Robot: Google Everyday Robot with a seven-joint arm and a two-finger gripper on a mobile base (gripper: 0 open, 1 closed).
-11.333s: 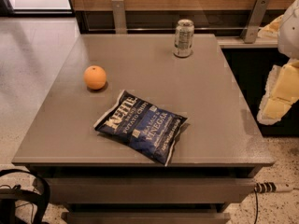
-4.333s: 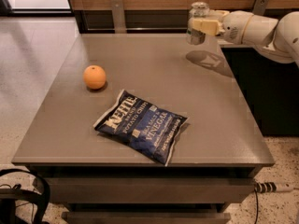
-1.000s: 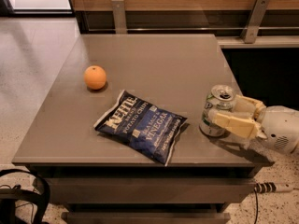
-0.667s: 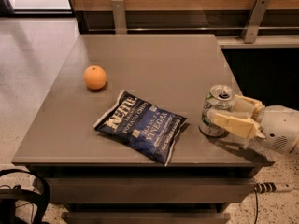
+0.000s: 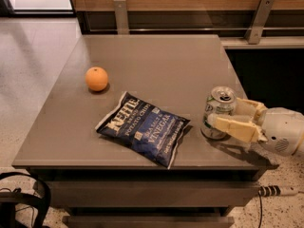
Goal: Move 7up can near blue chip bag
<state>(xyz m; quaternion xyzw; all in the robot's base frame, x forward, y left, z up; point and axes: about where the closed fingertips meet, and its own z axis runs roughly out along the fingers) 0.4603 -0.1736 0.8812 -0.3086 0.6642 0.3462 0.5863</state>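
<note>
Since the opening frame the tool (image 5: 222, 114) and the 7up can (image 5: 217, 106) stand at the near right of the bench (image 5: 156, 61), no longer at its far edge. The tool reaches in from the right, its cream fingers (image 5: 232, 126) open on either side of the upright can. Just left of the can, not touching it, the blue chip bag (image 5: 142, 128) lies flat. An orange (image 5: 97, 78) sits well apart, farther left.
</note>
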